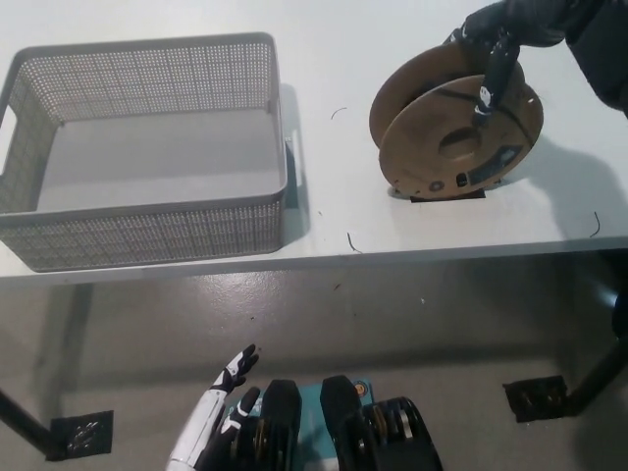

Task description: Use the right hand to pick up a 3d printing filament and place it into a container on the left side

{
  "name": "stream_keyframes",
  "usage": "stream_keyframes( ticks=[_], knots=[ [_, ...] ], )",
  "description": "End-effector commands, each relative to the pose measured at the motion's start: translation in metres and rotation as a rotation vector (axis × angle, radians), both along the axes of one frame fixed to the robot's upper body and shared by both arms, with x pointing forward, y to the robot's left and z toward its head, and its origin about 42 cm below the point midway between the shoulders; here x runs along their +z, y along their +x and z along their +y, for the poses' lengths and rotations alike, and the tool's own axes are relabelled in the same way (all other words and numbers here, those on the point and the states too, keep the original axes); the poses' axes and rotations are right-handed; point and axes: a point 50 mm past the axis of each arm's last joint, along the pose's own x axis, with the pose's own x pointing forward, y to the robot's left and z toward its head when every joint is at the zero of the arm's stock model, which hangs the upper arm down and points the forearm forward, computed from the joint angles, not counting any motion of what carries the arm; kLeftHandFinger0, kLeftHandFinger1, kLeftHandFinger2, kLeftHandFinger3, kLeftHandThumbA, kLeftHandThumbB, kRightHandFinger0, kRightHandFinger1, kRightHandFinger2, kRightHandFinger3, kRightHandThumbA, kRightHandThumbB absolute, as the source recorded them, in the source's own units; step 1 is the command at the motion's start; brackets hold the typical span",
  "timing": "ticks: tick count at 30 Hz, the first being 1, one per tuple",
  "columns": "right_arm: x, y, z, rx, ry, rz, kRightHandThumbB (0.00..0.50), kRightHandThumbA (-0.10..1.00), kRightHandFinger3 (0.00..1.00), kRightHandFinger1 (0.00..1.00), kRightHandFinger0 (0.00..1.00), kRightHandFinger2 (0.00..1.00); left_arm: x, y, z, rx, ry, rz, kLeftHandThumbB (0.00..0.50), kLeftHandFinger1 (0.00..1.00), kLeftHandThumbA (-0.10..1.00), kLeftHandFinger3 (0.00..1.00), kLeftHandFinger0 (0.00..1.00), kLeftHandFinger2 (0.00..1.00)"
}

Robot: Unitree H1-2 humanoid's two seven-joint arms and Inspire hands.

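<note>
— What did we have in front of us, biggest first?

— The white bench (412, 221), then the grey mesh basket (147, 231) on its left part, with nothing in it. Well apart to the right stood the brown spool (456, 132), tilted on its edge over a small dark mat (446, 195).

— And our hands?

— Our black right hand (500, 39) was at the spool's upper rim, one of its fingers (488, 77) reaching down over the front face. We judged it was in the act of grasping; whether it was closed on the spool, we could not tell. Our white left hand (221, 407) rested low below the bench edge, fingers apart, holding nothing.

— So which step?

— The pick-up, we thought. Next called for a firm hold on the rim, a lift clear, then a carry leftward over the basket wall.
</note>
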Motion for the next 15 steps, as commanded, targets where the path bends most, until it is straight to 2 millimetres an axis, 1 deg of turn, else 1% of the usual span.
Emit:
stream_keyframes(
  ticks=[1, 2, 3, 4, 5, 7, 8, 9, 10, 11, 12, 13, 14, 15],
  knots=[
    [-0.039, 0.002, 0.002, -0.015, 0.059, -0.163, 0.218, -0.1, 0.17, 0.22, 0.08, 0.28, 0.013, 0.009, -0.003, -0.042, -0.002, -0.069, 0.245, 1.0, 1.0, 1.0, 1.0, 1.0],
    [-0.041, 0.002, 0.001, -0.032, 0.092, -0.178, 0.219, -0.1, 0.23, 0.22, 0.03, 0.38, 0.014, 0.009, -0.003, -0.04, 0.0, -0.067, 0.243, 1.0, 1.0, 1.0, 1.0, 1.0],
    [-0.042, 0.002, -0.003, -0.036, 0.153, -0.2, 0.177, -0.1, 0.55, 0.28, 0.01, 0.56, 0.014, 0.01, -0.003, -0.04, 0.0, -0.066, 0.233, 1.0, 1.0, 1.0, 1.0, 1.0],
    [-0.044, 0.002, -0.006, -0.047, 0.19, -0.21, 0.165, -0.1, 0.82, 0.41, 0.04, 0.74, 0.013, 0.009, -0.003, -0.039, 0.0, -0.065, 0.23, 1.0, 1.0, 1.0, 1.0, 1.0],
    [-0.047, 0.002, -0.009, -0.083, 0.244, -0.22, 0.145, -0.1, 0.91, 0.52, 0.12, 0.84, 0.013, 0.008, -0.002, -0.037, 0.005, -0.065, 0.229, 1.0, 1.0, 1.0, 1.0, 1.0],
    [-0.052, 0.002, -0.013, -0.131, 0.344, -0.226, 0.151, -0.1, 0.91, 0.56, 0.14, 0.87, 0.012, 0.006, -0.001, -0.037, 0.006, -0.064, 0.223, 1.0, 1.0, 1.0, 1.0, 1.0],
    [-0.055, 0.002, -0.016, -0.168, 0.413, -0.22, 0.156, -0.1, 0.93, 0.61, 0.17, 0.91, 0.011, 0.005, -0.002, -0.038, 0.006, -0.058, 0.224, 1.0, 1.0, 1.0, 1.0, 1.0],
    [-0.057, 0.002, -0.017, -0.187, 0.447, -0.22, 0.158, -0.1, 0.95, 0.64, 0.2, 0.93, 0.011, 0.004, -0.002, -0.038, 0.006, -0.054, 0.226, 1.0, 1.0, 1.0, 1.0, 1.0],
    [-0.059, 0.002, -0.018, -0.207, 0.466, -0.228, 0.163, -0.09, 0.92, 0.67, 0.26, 0.94, 0.01, 0.004, -0.002, -0.038, 0.003, -0.053, 0.225, 1.0, 1.0, 1.0, 1.0, 1.0],
    [-0.06, 0.002, -0.019, -0.263, 0.566, -0.211, 0.17, -0.1, 0.91, 0.64, 0.23, 0.93, 0.01, 0.004, -0.001, -0.038, 0.001, -0.052, 0.227, 1.0, 1.0, 1.0, 1.0, 1.0],
    [-0.064, 0.001, -0.022, -0.333, 0.747, -0.159, 0.16, -0.1, 0.95, 0.67, 0.21, 0.99, 0.011, 0.004, 0.0, -0.037, 0.001, -0.053, 0.227, 1.0, 1.0, 1.0, 1.0, 1.0],
    [-0.065, 0.001, -0.023, -0.353, 0.806, -0.143, 0.15, -0.1, 0.99, 0.72, 0.28, 1.0, 0.011, 0.004, -0.001, -0.038, -0.001, -0.055, 0.227, 1.0, 1.0, 1.0, 1.0, 1.0],
    [-0.066, 0.001, -0.026, -0.389, 0.899, -0.125, 0.145, -0.1, 1.0, 0.71, 0.28, 1.0, 0.011, 0.005, -0.002, -0.039, 0.001, -0.059, 0.225, 1.0, 1.0, 1.0, 1.0, 1.0],
    [-0.07, 0.0, -0.031, -0.417, 1.006, -0.102, 0.142, -0.1, 1.0, 0.66, 0.29, 0.98, 0.01, 0.005, -0.002, -0.04, 0.005, -0.06, 0.226, 1.0, 1.0, 1.0, 1.0, 1.0]
  ],
)
